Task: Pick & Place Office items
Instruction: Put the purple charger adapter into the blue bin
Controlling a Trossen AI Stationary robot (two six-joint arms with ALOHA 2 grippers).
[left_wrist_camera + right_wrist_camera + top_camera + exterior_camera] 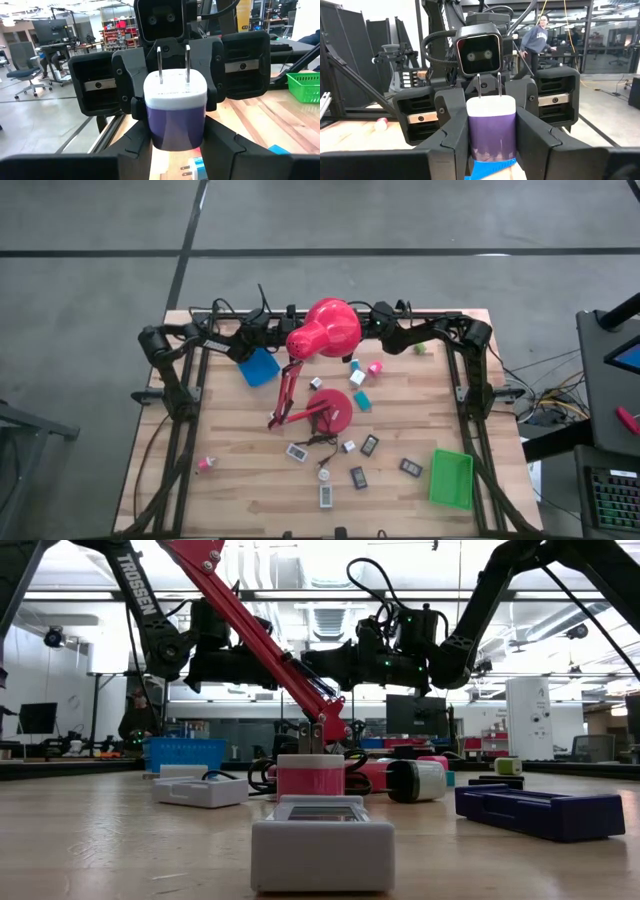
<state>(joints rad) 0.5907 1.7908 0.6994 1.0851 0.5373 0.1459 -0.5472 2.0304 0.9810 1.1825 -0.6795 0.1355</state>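
Left tool (175, 145) and right tool (491, 145) both clamp one white-and-purple plug adapter (175, 112), raised behind the red lamp (325, 330).

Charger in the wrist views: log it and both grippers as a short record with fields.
item: purple and white plug charger, prongs up
left gripper: shut on the charger
right gripper: shut on the same charger, facing the left gripper
height: held in the air, off the table
nearby: red lamp by both arms
trays: blue tray at far left, green tray at near right
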